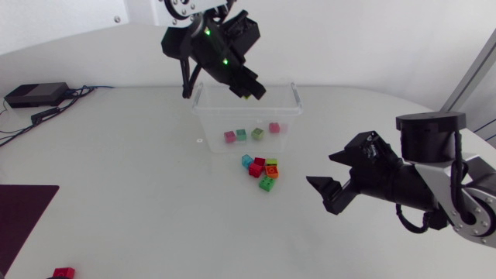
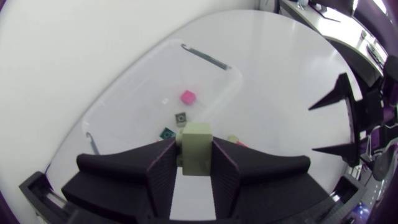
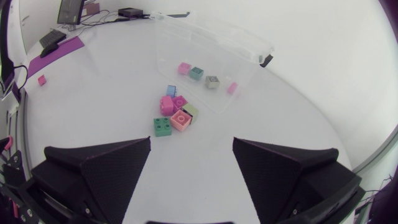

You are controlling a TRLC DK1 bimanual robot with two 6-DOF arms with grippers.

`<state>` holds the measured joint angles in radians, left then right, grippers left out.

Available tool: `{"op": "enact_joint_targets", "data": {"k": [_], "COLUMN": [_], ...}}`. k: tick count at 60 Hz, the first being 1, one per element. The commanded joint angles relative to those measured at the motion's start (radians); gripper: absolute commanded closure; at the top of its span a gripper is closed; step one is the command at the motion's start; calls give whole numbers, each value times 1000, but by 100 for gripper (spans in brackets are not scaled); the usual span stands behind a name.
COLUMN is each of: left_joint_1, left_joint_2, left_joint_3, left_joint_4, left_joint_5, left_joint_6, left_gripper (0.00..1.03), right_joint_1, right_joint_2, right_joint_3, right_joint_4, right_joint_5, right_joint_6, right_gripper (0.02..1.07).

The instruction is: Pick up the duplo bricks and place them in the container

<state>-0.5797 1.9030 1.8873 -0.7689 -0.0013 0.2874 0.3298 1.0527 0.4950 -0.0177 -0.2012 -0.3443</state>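
Note:
A clear plastic container [image 1: 206, 118] stands at the back middle of the table with several small bricks in it, among them a pink one [image 1: 230, 136] and an olive one [image 1: 257, 133]. Above its rear rim hangs my left gripper [image 1: 248, 91], shut on a pale green brick [image 2: 196, 149]; the container [image 2: 214, 60] lies below it. In front of the container sits a pile of bricks [image 1: 263, 170], red, green, orange and light blue. To the right of the pile, my right gripper [image 1: 332, 170] is open and holds nothing; from its wrist, the pile [image 3: 175, 116] lies ahead of the fingers.
A lone red brick [image 1: 63, 273] lies at the front left edge beside a dark mat [image 1: 22, 213]. A black device [image 1: 34, 94] with cables sits at the far left. My right gripper [image 2: 339, 124] shows at the right edge of the left wrist view.

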Motion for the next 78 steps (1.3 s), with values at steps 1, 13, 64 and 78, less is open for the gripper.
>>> {"op": "enact_joint_targets", "data": {"k": [1, 13, 64, 78], "left_joint_1": [35, 93, 210, 201], "left_joint_2": [33, 139, -42, -208], "left_joint_3": [18, 76, -62, -229], "left_joint_4": [52, 160, 163, 86], "left_joint_5": [3, 3, 73, 75], "left_joint_6": [-14, -21, -22, 15], "left_gripper": [82, 80, 5, 5], "right_joint_1": [20, 80, 209, 201], "right_joint_2": [-5, 55, 652, 737], "right_joint_3": [-16, 25, 363, 401], "right_joint_4": [9, 2, -74, -97], "right_joint_5": [16, 48, 91, 92], "right_joint_6": [-12, -12, -19, -35], "right_gripper": [11, 11, 11, 11]}}
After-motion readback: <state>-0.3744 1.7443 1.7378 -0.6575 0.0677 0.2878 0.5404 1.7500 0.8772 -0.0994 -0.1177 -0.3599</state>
